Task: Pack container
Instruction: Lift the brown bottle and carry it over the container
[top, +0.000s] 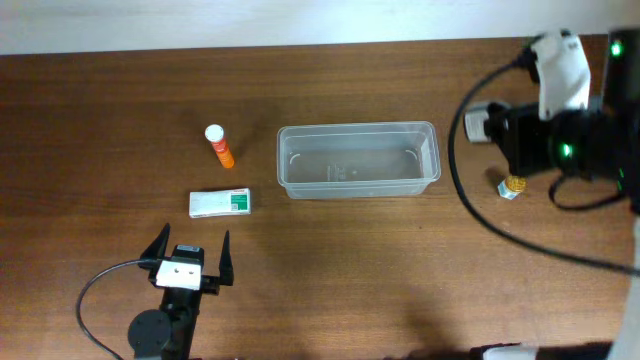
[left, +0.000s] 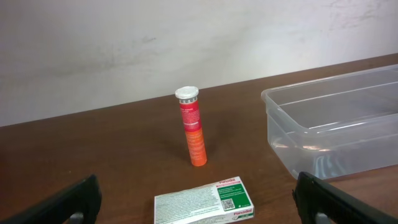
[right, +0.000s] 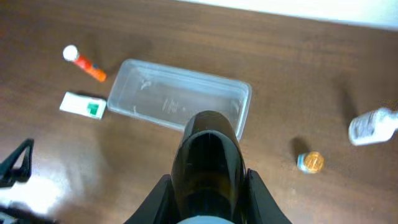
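Note:
The container (top: 358, 128) is a clear plastic tub, empty, at the middle of the table; it also shows in the left wrist view (left: 336, 118) and the right wrist view (right: 186, 74). My right gripper (right: 208, 182) hangs high above the table, to the right of the tub, shut on a dark glossy bottle (right: 208, 149). My left gripper (top: 193, 240) stands wide open near the front edge, with nothing between its fingers. Just beyond it lies a white and green box (top: 221, 203). An orange tube with a white cap (top: 220, 146) stands behind the box.
A small bottle with a gold cap (top: 512, 187) stands right of the tub. A white bottle (top: 478, 122) stands further back. The right arm and its black cable (top: 465, 190) pass over the table's right side.

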